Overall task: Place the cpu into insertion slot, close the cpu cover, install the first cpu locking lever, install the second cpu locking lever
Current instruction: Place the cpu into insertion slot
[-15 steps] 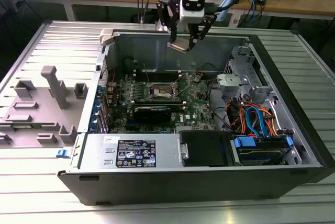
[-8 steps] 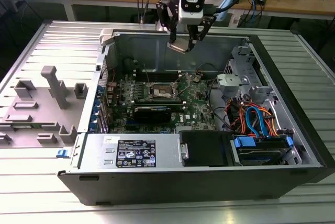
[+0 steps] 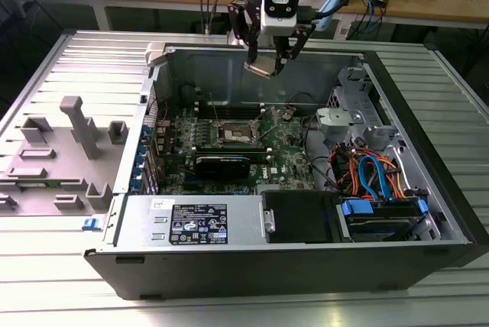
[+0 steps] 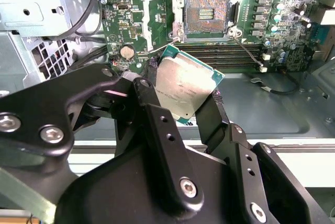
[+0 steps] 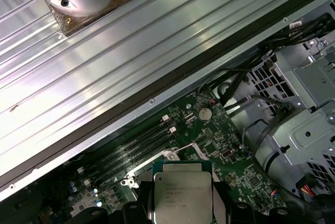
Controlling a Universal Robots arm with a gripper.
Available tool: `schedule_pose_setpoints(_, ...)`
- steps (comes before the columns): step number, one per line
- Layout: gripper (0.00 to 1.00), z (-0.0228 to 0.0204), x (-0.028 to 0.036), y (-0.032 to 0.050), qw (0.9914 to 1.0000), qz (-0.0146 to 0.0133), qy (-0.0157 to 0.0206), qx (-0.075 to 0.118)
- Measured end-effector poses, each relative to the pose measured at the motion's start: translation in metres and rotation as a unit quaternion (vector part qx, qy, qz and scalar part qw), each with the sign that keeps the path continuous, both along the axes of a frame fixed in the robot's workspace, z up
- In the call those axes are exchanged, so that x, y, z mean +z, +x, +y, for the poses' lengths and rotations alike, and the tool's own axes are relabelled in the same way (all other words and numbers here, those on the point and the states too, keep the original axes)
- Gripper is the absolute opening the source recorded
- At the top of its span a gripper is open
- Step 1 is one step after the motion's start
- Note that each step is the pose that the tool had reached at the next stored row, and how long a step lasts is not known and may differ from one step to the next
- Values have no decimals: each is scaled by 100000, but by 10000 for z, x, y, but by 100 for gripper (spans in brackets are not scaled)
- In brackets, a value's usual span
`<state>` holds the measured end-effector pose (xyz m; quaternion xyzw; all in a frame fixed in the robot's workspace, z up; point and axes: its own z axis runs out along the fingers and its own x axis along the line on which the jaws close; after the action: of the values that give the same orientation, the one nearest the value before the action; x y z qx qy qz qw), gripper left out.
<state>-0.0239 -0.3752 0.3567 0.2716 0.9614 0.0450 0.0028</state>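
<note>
Your hand [image 3: 267, 65] hangs in the upper middle of the exterior view, over the far side of the open computer case [image 3: 306, 270]. It is clamped on the cpu [image 3: 260, 68], which sits tilted between the fingers. In the second wrist view, the black fingers [image 4: 152, 103] pinch two opposite edges of the chip, its silver-grey top facing the camera and its green rim showing at the corners. The chip is held in the air, clear of the green board [image 3: 294, 155]. On that board, the socket [image 4: 207, 13] lies uncovered with its contact field bare and well apart from the chip. In the exterior view, you find the socket near frame centre, below the hand. The case rests on a ribbed metal surface [image 3: 458, 296].
</note>
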Motion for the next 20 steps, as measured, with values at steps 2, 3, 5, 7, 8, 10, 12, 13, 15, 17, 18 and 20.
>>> schedule_pose_setpoints(2, 54, 0, 0, 0, 100000, -1, 1, -4)
schedule_pose_setpoints(3, 54, 0, -2, 0, 100000, -3, 5, -116)
schedule_pose_setpoints(5, 54, 0, -10, 0, 99990, -4, 4, -1436)
schedule_pose_setpoints(7, 54, 0, -17, 0, 99960, -1, -1, -2815)
schedule_pose_setpoints(8, 54, 0, -22, 0, 99917, -2, -6, -4079)
schedule_pose_setpoints(10, 54, 0, -37, -1, 99812, -3, 2, -6122)
schedule_pose_setpoints(12, 54, -9, -47, -17, 99810, -3, -10, -6166)
schedule_pose_setpoints(13, 54, -10, -49, -24, 99810, -2, -8, -6162)
schedule_pose_setpoints(15, 54, -11, -53, -45, 99810, -3, -5, -6158)
schedule_pose_setpoints(17, 54, -11, -60, -53, 99808, -6, 3, -6192)
schedule_pose_setpoints(18, 54, -11, -65, -58, 99801, 0, -4, -6305)
schedule_pose_setpoints(20, 54, -11, -75, -65, 99784, 0, -4, -6572)
